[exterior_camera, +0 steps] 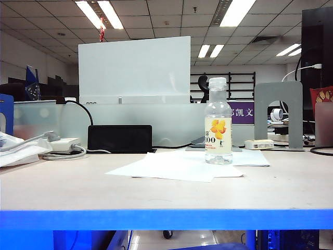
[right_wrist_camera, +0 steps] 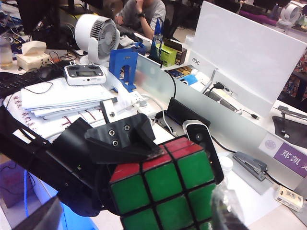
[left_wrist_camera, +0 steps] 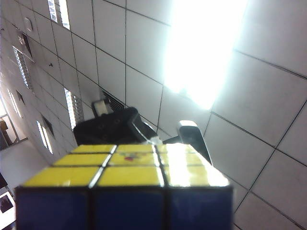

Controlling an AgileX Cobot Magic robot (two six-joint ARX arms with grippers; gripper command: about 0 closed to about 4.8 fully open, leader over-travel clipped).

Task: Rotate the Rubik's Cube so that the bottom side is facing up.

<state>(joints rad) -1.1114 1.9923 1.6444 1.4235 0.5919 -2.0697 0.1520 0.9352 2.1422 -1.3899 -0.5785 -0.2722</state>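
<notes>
The Rubik's Cube (right_wrist_camera: 163, 187) is held up in the air and does not show in the exterior view. In the right wrist view it shows a green face and a red face. My left gripper (right_wrist_camera: 177, 148) is shut on it, one black finger on the red face and the other on the opposite face. The left wrist view shows the cube (left_wrist_camera: 124, 191) close up, yellow face towards the ceiling and blue face towards the camera, hiding the left fingers. My right gripper (right_wrist_camera: 139, 215) is open, its blurred fingers wide on either side of the cube. It appears beyond the cube as the right gripper (left_wrist_camera: 165, 136).
On the table stand a clear bottle (exterior_camera: 218, 121) on white paper sheets (exterior_camera: 177, 166), a black box (exterior_camera: 119, 138), a grey bookend (exterior_camera: 278, 112) and cables at the left (exterior_camera: 62, 151). The blue front edge (exterior_camera: 166, 219) runs across. Neither arm shows in the exterior view.
</notes>
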